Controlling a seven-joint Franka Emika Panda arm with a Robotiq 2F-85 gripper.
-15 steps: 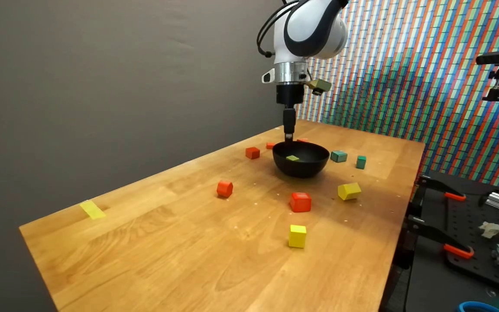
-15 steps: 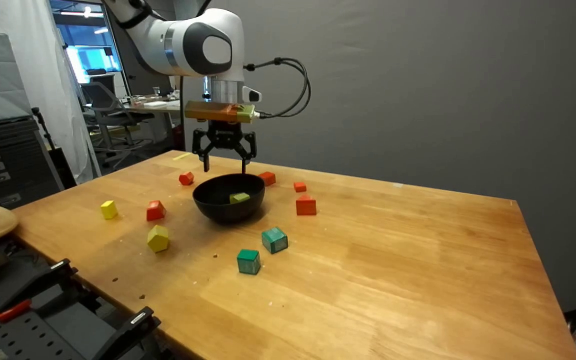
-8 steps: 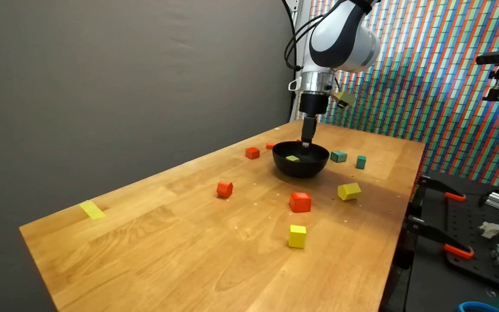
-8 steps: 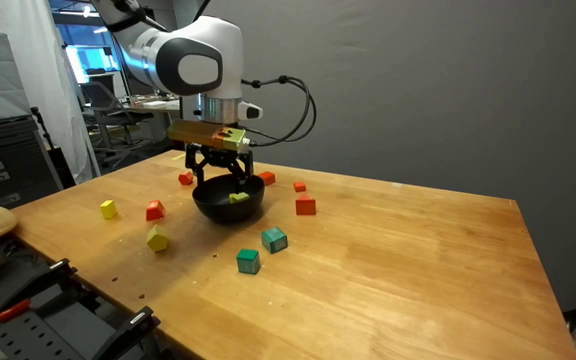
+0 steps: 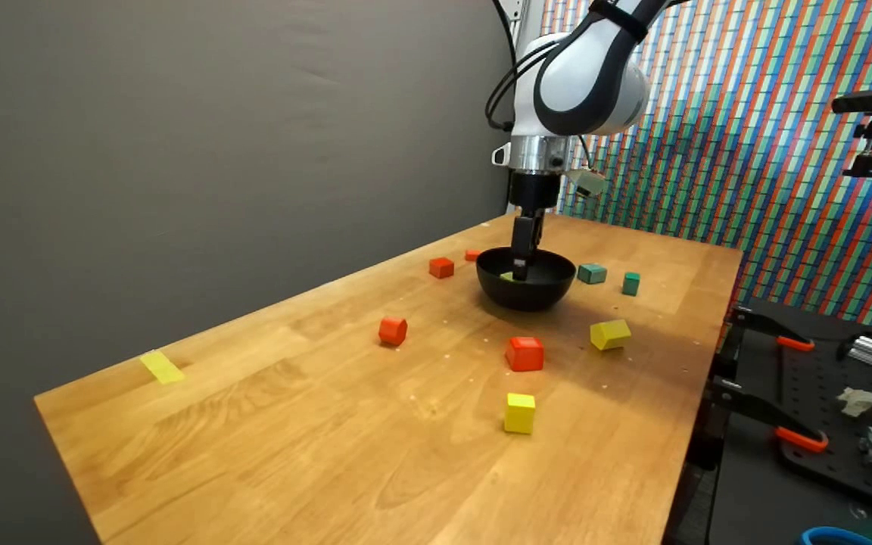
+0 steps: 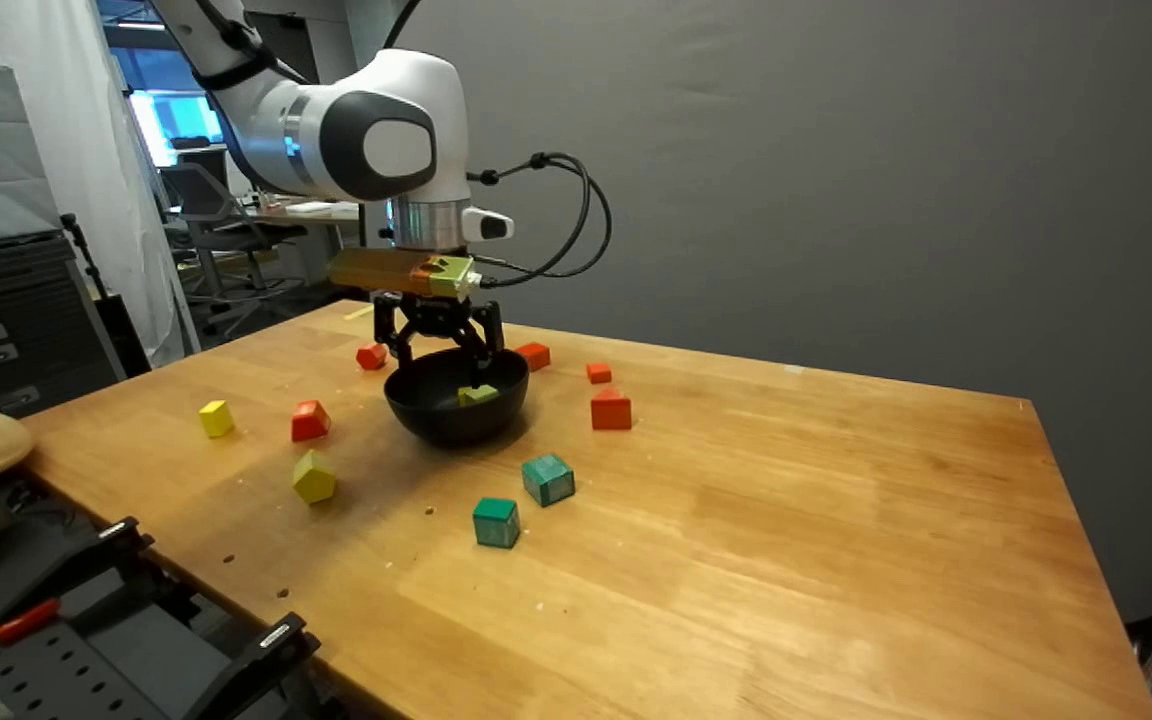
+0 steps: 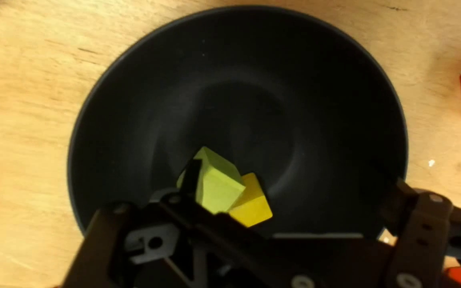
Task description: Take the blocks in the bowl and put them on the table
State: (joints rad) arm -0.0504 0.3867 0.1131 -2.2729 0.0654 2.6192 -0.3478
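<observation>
Lower than a second earlier, the claw (image 6: pixel 441 371) had come down from above the bowl (image 6: pixel 456 428) into its mouth, while the bowl itself had stayed put. Inside it lay a greenish pale block (image 7: pixel 220 186) and, against it or partly under it, a yellow block (image 7: pixel 252 206). Both looked stiff, light and hard to harm, but their smooth faces would probably slip if pinched on an edge. The pale block, overlapping its neighbour in the wrist view, seemed the one to take first, squarely across two opposite flat faces. One finger (image 7: pixel 192 176) crossed in front of its side; whether it touched, I could not tell. The other finger (image 6: pixel 403 352) stood well apart, near the opposite rim, so the claw was spread wide and held nothing. It likely needed a slight shift to bring that block inside its span; the bowl looked light and could skid if pressed. Beyond, on the table (image 6: pixel 786 520), lay red blocks (image 6: pixel 611 411), teal blocks (image 6: pixel 549 480) and more yellow blocks (image 5: pixel 519 413).
</observation>
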